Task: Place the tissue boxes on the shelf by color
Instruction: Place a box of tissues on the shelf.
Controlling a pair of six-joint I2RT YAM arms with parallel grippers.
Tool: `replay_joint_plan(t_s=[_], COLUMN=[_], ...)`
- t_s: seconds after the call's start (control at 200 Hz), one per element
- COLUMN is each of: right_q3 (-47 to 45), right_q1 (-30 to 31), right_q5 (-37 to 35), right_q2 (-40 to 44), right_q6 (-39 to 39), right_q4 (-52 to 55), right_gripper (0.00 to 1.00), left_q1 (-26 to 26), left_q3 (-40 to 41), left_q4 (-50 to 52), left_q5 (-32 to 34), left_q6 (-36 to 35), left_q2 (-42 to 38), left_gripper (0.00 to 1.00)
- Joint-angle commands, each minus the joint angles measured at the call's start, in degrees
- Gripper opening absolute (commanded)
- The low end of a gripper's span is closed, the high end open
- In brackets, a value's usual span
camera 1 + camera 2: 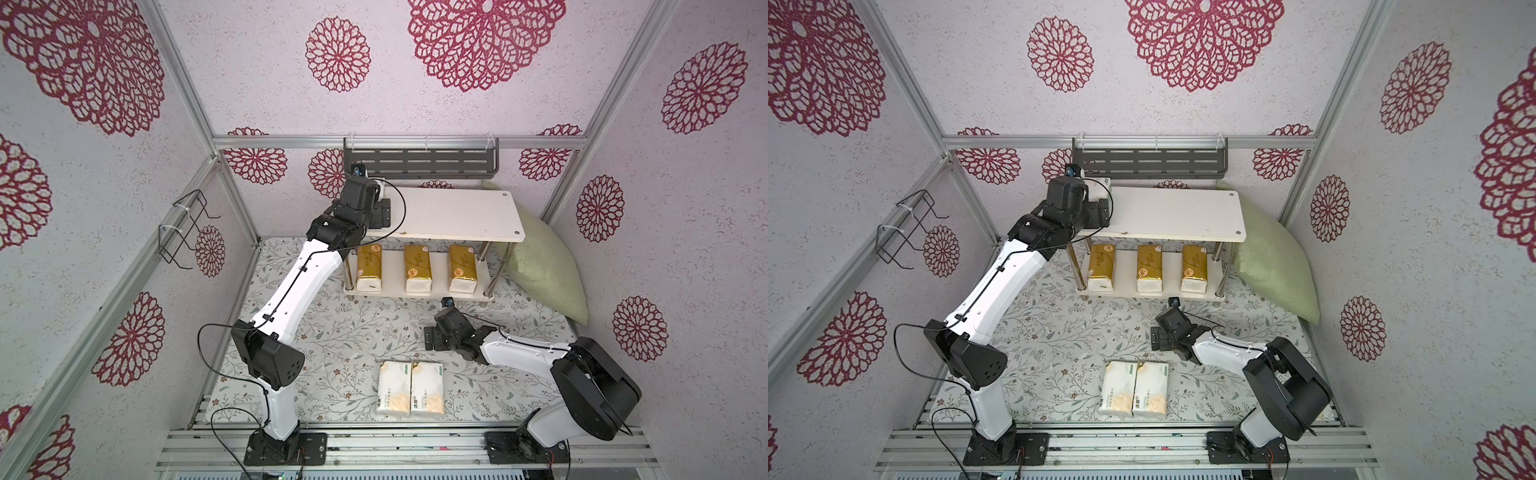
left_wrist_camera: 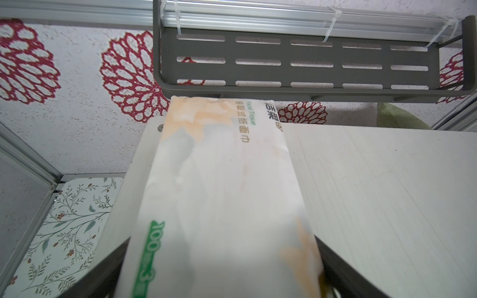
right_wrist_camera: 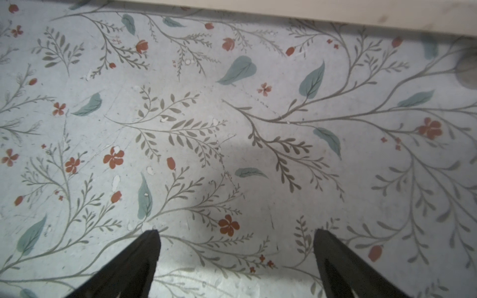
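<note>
Here a white tissue pack point(image 2: 219, 180) sits clamped inside the left end effector point(image 2: 223, 240).

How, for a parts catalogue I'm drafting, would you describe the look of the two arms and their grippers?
Both match: the left arm and right arm have glossy white shell links between boxy black joint housings, with a thin black cable clipped alongside. Each has a black base plate. The left gripper and right gripper are black, with flat tapering fingers.
</note>
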State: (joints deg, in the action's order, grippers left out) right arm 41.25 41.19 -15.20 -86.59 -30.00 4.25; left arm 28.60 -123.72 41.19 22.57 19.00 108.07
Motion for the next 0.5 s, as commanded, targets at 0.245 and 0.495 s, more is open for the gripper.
replay_joint_plan(t_s=[0.245, 0.495], right_q3=[1.62, 1.39], right_q1=[0.65, 0.65], right_q5=[-0.31, -0.27], right_q2=[-0.74, -0.6], right_q6=[-0.73, -0.7], right_q4=[-1.18, -1.19], right_gripper=[0.99, 0.99], left_q1=[-0.45, -0.46], left_q3=[0.6, 0.59], left_q4=[-3.64, -4.43], left_q5=[-0.06, -0.02], left_q6=[-1.09, -0.86], left_q2=[-3.04, -3.39], left_gripper=[0.97, 0.97])
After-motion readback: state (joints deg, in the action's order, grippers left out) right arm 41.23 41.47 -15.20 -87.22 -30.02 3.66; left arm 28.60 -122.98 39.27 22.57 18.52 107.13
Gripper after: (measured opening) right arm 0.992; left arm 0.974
